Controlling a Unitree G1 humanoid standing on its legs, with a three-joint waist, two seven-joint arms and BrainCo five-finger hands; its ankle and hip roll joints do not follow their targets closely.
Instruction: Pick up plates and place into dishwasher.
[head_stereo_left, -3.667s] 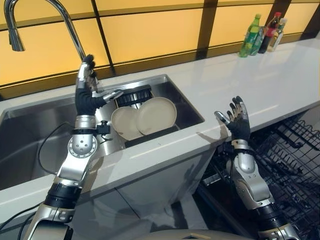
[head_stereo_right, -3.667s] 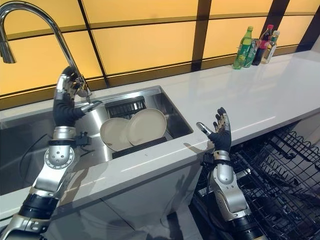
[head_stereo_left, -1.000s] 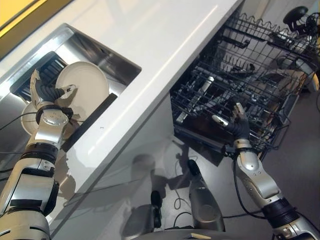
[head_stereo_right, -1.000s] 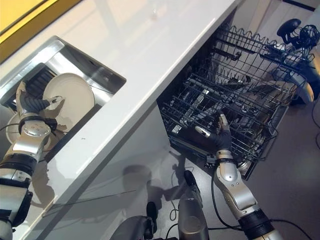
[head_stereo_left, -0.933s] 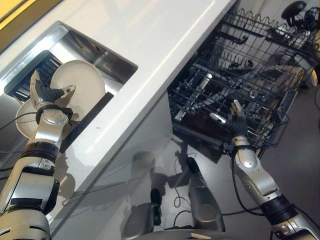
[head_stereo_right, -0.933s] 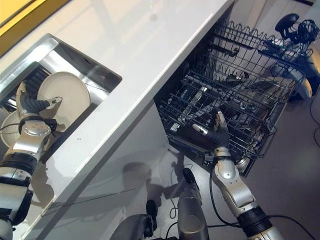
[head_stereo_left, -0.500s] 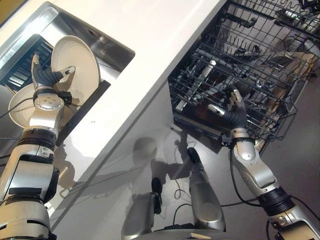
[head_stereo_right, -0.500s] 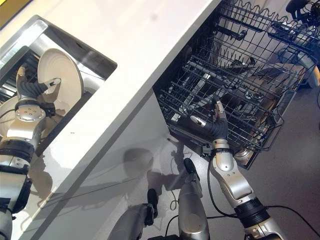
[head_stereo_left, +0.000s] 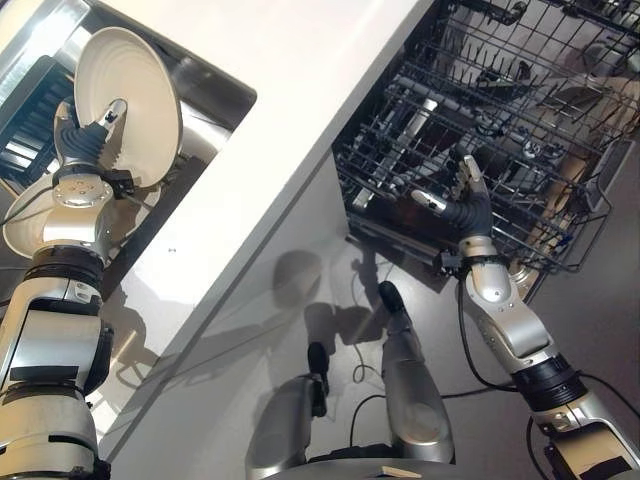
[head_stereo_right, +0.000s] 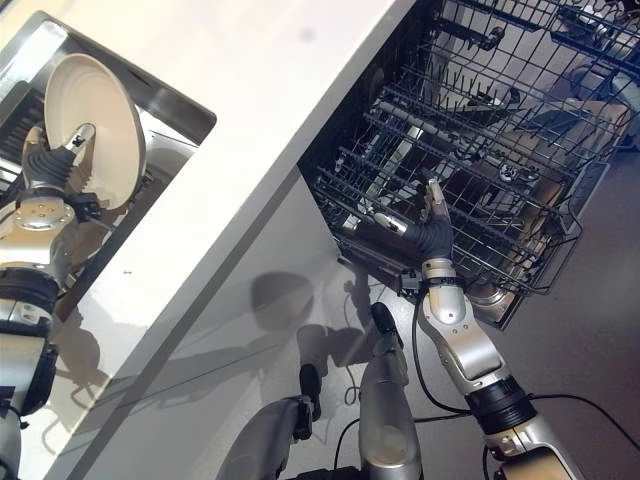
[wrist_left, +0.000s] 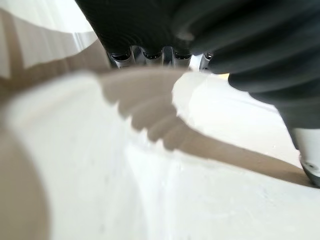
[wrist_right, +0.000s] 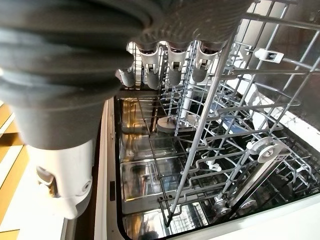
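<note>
White tabletop (head_stereo_left: 300, 90) separates sink (head_stereo_left: 215, 100) from open dishwasher rack (head_stereo_left: 520, 120). Left hand (head_stereo_left: 85, 140) open around plate (head_stereo_left: 125, 85), now tilted in sink; second plate (head_stereo_left: 25, 225) below. Right hand (head_stereo_left: 462, 205), fingers spread, at rack.

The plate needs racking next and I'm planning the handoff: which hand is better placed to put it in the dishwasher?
Right. The left hand is open around the plate in the sink; the right hand hangs open beside the dishwasher rack.
</note>
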